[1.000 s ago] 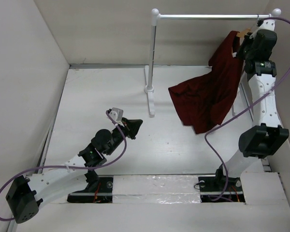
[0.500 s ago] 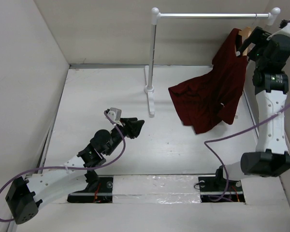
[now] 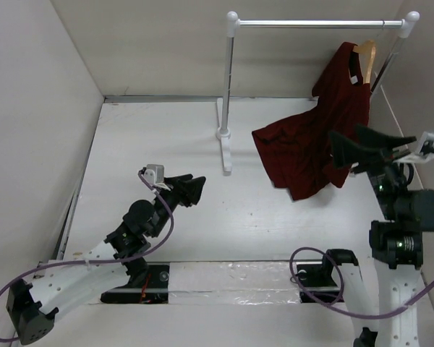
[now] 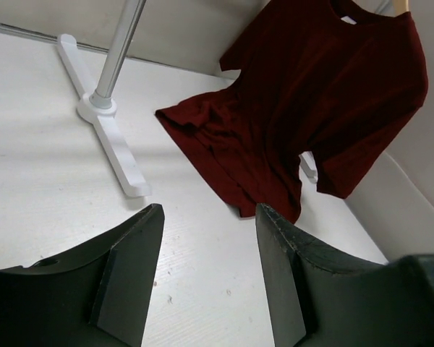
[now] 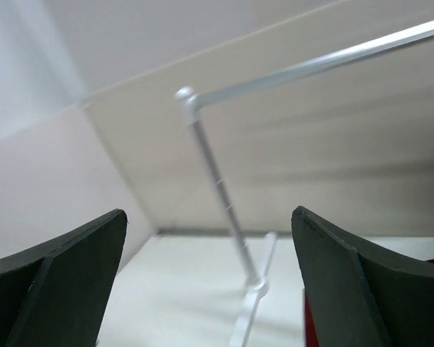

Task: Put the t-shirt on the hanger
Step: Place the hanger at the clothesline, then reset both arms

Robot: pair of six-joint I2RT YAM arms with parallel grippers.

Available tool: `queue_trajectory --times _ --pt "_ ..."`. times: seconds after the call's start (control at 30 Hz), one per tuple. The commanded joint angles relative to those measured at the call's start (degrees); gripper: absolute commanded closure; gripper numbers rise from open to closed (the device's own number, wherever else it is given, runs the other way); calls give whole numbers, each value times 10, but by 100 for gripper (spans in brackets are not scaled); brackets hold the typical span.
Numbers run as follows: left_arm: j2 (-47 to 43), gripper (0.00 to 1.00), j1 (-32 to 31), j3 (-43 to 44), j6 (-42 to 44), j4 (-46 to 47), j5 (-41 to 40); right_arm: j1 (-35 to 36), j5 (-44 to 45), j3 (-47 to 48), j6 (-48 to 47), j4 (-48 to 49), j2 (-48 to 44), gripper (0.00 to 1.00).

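One t-shirt (image 3: 311,141) on one hanger (image 3: 367,52) (on the rail (image 3: 311,24)), left hand (image 4: 209,210), right hand (image 5: 209,211), both spread wide, empty

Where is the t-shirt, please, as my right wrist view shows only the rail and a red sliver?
Observer: The t-shirt hangs on the hanger, its lower part trailing onto the table.
Operator: Is it hung up properly?
Observer: Yes, its hook sits at the right end of the rail.
Operator: And my other arm?
Observer: The left hand is open, low over the table, clear of the t-shirt.
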Motion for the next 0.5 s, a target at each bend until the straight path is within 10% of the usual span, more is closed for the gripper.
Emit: queue_trajectory --times 0.0,0.3,0.47 --pt "-42 50 -1 33 -42 -46 -6 9 -127 -66 37 38 -86 0" --pt "-205 49 -7 127 -55 -145 -14 25 39 82 -89 -218 -226 0" --pt "-212 49 -7 178 -43 -175 -22 43 145 67 -101 -199 -295 0"
